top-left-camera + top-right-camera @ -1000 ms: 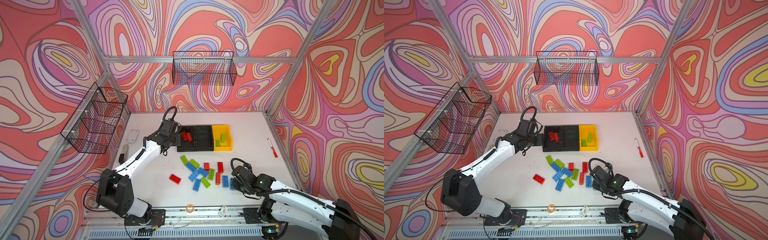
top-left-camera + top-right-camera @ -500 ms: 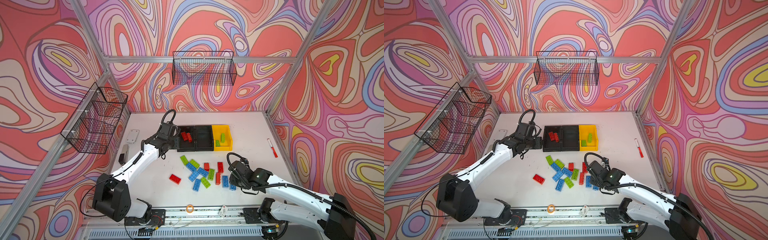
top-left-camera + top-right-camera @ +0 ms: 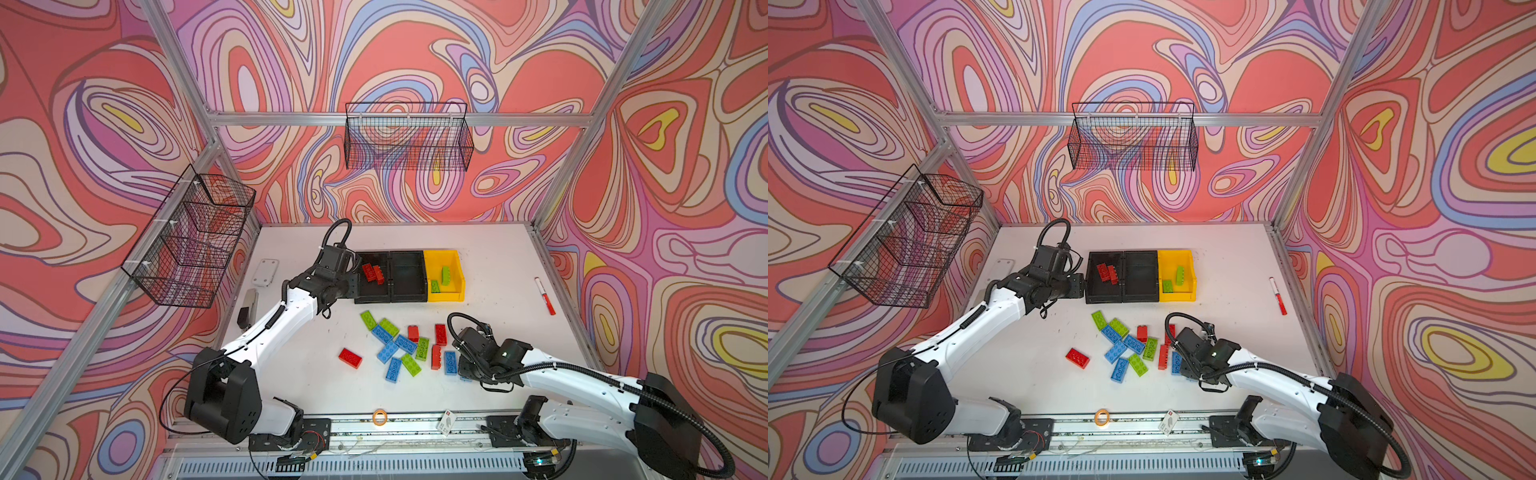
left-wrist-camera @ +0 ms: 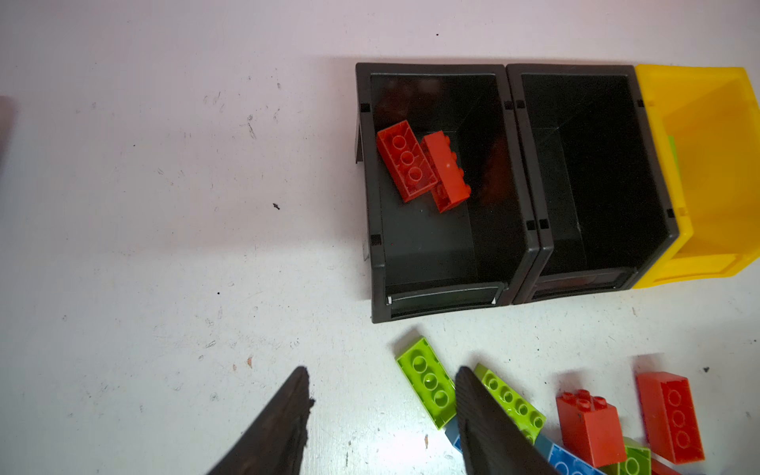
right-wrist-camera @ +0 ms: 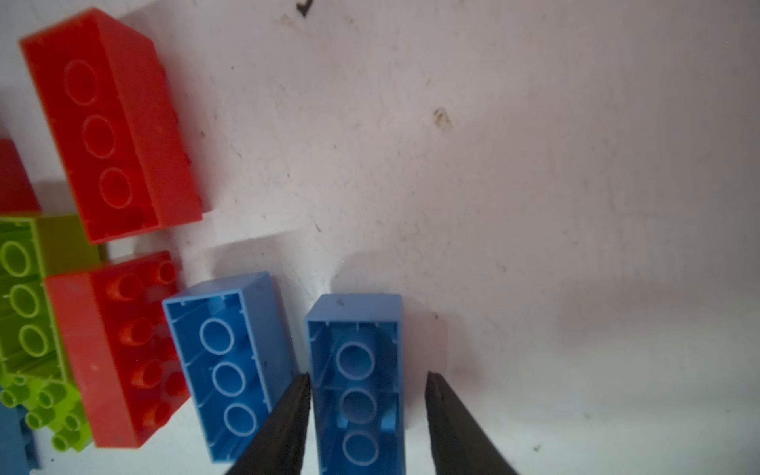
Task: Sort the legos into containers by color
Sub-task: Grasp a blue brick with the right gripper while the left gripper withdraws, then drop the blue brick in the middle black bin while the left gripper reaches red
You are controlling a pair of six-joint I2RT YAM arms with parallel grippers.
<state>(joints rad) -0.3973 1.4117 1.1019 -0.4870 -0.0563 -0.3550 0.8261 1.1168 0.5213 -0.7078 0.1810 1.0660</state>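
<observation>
The right gripper (image 5: 368, 373), jaws spread, straddles a blue lego (image 5: 355, 316); closing could snag the second blue lego (image 5: 224, 362) crowding at nine o'clock.

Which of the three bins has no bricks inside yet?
The middle black bin: the other black one holds red bricks, the yellow one green bricks.

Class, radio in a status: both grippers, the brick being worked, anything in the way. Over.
Left gripper open, empty. Right gripper open, astride blue brick on the table. Second blue brick crowds one jaw.
</observation>
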